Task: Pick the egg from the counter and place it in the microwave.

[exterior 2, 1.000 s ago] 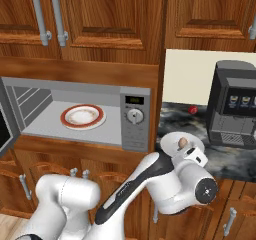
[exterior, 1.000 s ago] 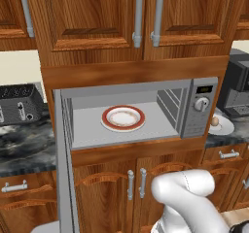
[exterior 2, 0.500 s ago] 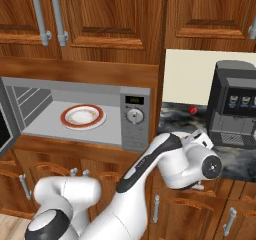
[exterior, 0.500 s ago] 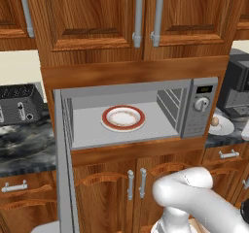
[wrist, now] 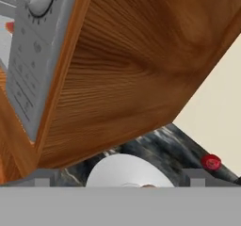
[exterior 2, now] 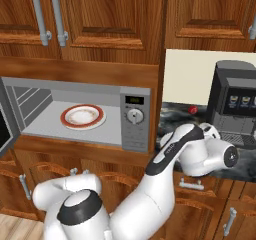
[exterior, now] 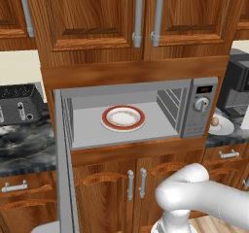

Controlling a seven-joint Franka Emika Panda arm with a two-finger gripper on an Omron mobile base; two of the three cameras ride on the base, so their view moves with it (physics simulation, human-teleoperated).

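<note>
The egg (exterior: pixel 214 122) sits on a white plate (exterior: pixel 224 126) on the desk (exterior: pixel 29 152), just right of the open microwave (exterior: pixel 194 111). The jaws stand open. To grasp well, the arm (exterior 2: pixel 190 149) should drop straight over the egg, open wide, then close gently around its middle.

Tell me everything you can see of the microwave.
The microwave is a silver-grey box set in a wooden cabinet niche, its door swung fully open to the left. The grey interior holds a round white plate with a red rim, lying flat on the floor. On the right side, the control panel carries a small dark display above a round dial.
</note>
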